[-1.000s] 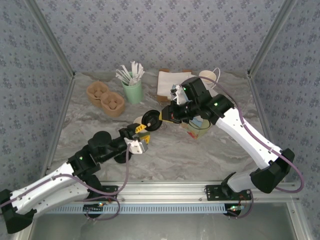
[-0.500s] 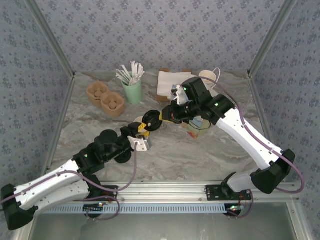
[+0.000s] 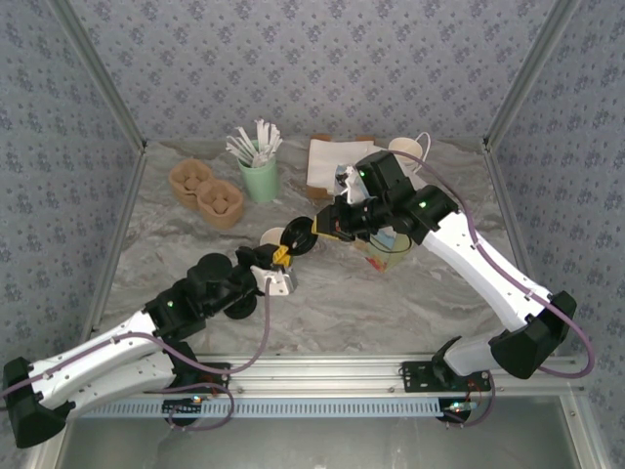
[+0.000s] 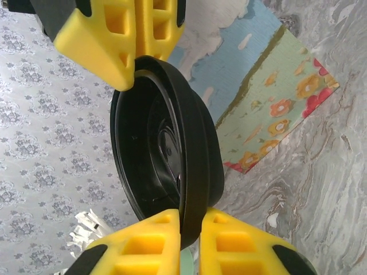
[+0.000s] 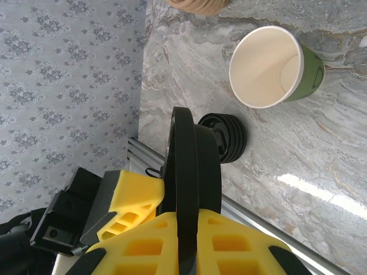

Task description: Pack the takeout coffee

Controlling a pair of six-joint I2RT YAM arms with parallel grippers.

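**Lid handover above the counter (image 3: pixel 410 293).** The lid (image 3: pixel 296 237) stands on edge, its rim clamped from opposite sides by the left end effector (image 3: pixel 281 257) and the right end effector (image 3: pixel 320 230). The cup (image 3: pixel 274 237) stands upright and uncovered just beside the lid, on the left arm's side. The lid's axis is roughly level and the cup's is vertical, so capping would probably need the lid turned flat. The right wrist view shows the cup's bare interior. The left wrist view shows the lid's hollow and the floral bag (image 4: pixel 269 114).

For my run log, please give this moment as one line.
left gripper: shut on black lid | right gripper: shut on black lid | green cup: upright on table, no lid | packed: not yet
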